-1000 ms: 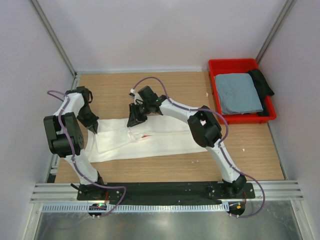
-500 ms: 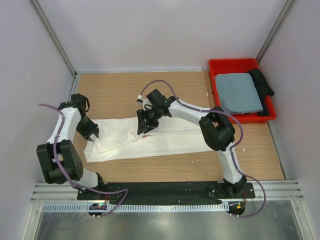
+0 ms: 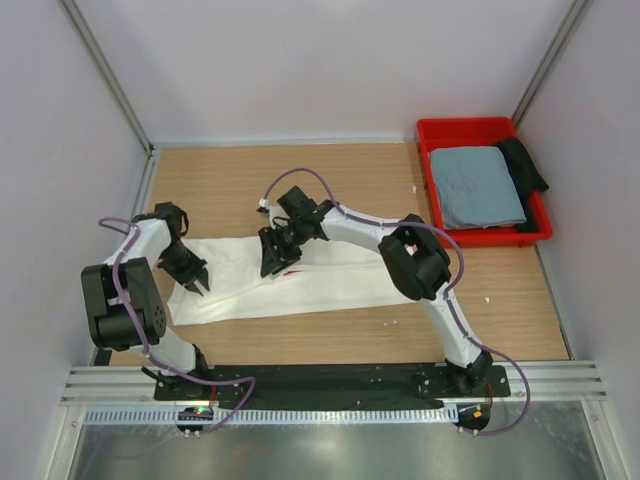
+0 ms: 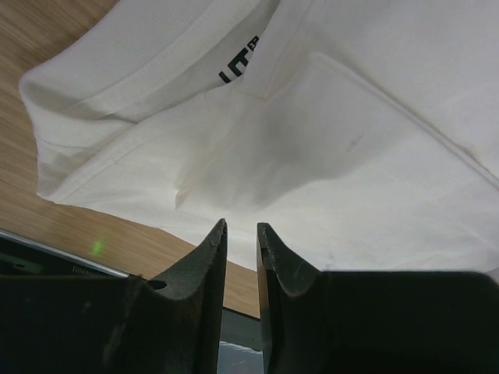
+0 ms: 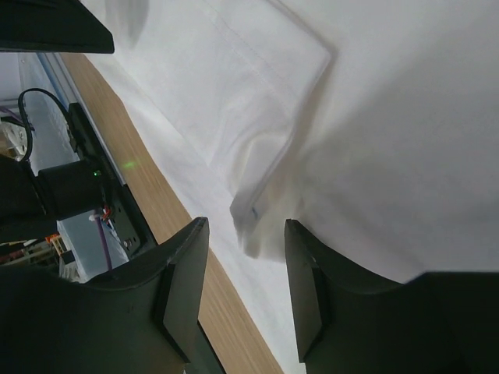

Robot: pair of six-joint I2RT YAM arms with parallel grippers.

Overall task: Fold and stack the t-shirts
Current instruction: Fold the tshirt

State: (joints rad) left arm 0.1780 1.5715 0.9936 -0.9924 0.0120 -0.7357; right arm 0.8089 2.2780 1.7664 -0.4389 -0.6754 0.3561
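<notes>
The large white t-shirt (image 3: pixel 340 280) lies on the wooden table as a long folded band; only a sliver of its red print (image 3: pixel 292 272) shows. My left gripper (image 3: pixel 195 282) hovers over its left end. In the left wrist view the left gripper (image 4: pixel 242 227) has its jaws a narrow gap apart with nothing between them, above the white cloth (image 4: pixel 351 156). My right gripper (image 3: pixel 272 262) is over the shirt's middle. In the right wrist view the right gripper (image 5: pixel 245 226) is open, with a raised fold of cloth (image 5: pixel 257 210) between the fingers. The grey-blue t-shirt (image 3: pixel 475 185) lies folded in the red bin.
The red plastic bin (image 3: pixel 465 126) stands at the back right of the table, with a black item (image 3: pixel 522 165) along its right side. Bare wood (image 3: pixel 350 180) lies behind the shirt and a strip in front of it. Grey walls close in left and right.
Both grippers moved toward the near edge. The white shirt is still a band about as wide as before. The red print is mostly covered.
</notes>
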